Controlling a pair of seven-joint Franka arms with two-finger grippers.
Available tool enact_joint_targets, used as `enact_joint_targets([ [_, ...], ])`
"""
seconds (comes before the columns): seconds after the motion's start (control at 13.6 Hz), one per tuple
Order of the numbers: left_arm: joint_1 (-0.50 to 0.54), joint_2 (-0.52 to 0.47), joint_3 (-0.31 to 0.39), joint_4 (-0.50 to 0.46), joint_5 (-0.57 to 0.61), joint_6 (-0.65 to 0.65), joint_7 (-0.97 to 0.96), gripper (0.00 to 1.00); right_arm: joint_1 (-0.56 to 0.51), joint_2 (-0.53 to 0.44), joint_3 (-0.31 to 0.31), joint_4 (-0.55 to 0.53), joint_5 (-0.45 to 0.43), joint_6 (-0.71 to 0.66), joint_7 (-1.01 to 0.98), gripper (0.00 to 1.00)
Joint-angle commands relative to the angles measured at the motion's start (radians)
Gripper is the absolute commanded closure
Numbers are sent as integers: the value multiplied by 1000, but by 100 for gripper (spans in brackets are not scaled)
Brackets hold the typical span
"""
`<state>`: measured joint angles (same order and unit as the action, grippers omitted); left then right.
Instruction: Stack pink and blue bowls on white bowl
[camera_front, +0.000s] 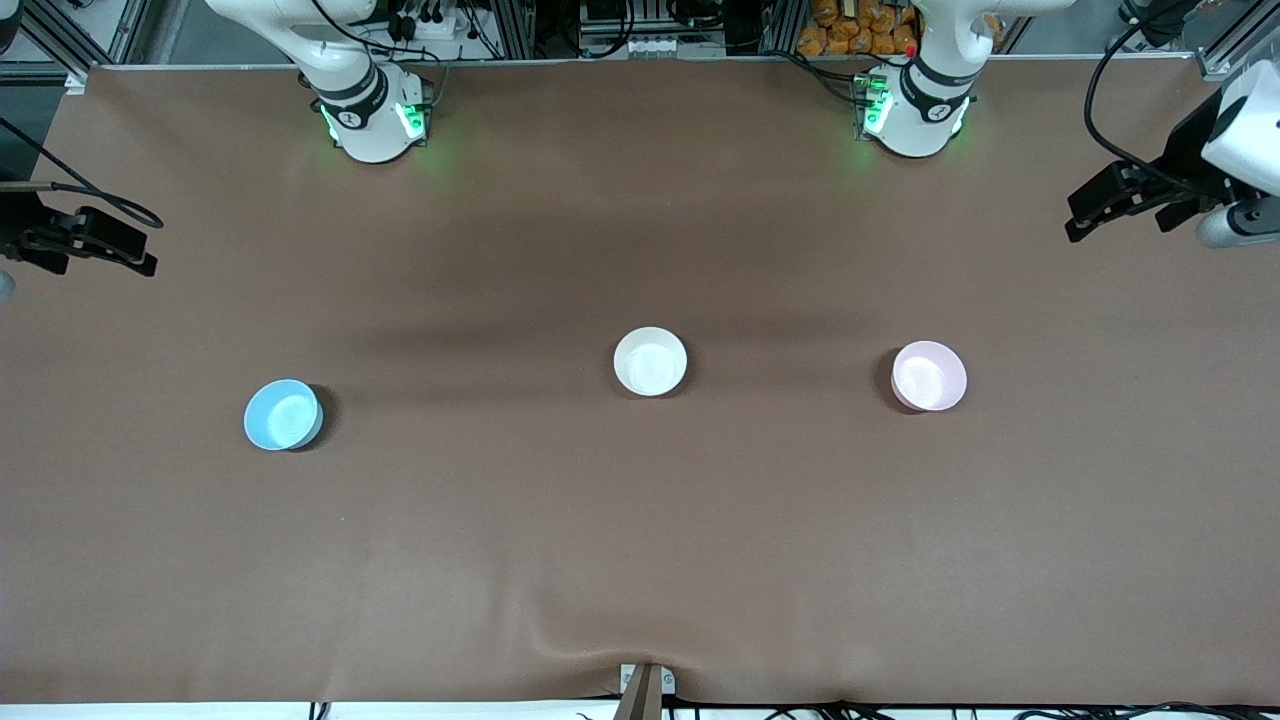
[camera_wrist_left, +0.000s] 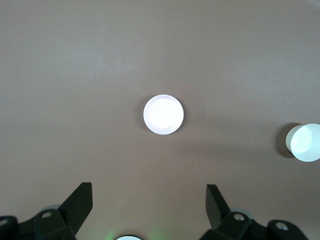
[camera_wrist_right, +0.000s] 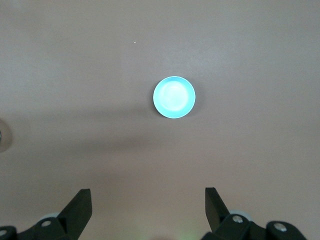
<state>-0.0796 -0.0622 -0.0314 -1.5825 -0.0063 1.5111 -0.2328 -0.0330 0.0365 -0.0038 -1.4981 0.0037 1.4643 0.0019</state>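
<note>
The white bowl (camera_front: 650, 361) stands upright on the brown counter (camera_front: 640, 540), about in the middle between the two arm bases, and I take it as the landmark. The blue bowl (camera_front: 283, 414) stands well apart from the white bowl, toward the right arm's end of the counter and a little nearer to the front camera. The pink bowl (camera_front: 929, 375) stands well apart from the white bowl too, toward the left arm's end, and only slightly nearer to the front camera. The three bowls do not touch each other, and each one is empty and open upward.

The left gripper (camera_wrist_left: 150, 210) hangs in the air high above the counter, over the part at the left arm's end, far from the white bowl. Its two black fingers (camera_wrist_left: 80, 202) are spread wide and grasp nothing. In the left wrist view the pink bowl (camera_wrist_left: 163, 114) lies between and ahead of them, and the white bowl (camera_wrist_left: 305, 142) shows at the edge.

The right gripper (camera_wrist_right: 148, 210) hangs over the right arm's end of the counter. It is released also, with fingers (camera_wrist_right: 80, 205) wide apart. The blue bowl (camera_wrist_right: 174, 97) shows in its wrist view.
</note>
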Motion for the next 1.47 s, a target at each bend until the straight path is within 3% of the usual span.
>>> enact_joint_targets([
  [0.0,0,5,-2,4,5,14,20,0,-2,5,5,13,-10,-7,9,0],
  [0.81,12,123,1,-48,8,102,20,0,-2,5,5,12,-10,-9,9,0],
  [1.4,116,174,-1,-362,8,524,50,0,-2,5,5,12,-10,-9,9,0],
])
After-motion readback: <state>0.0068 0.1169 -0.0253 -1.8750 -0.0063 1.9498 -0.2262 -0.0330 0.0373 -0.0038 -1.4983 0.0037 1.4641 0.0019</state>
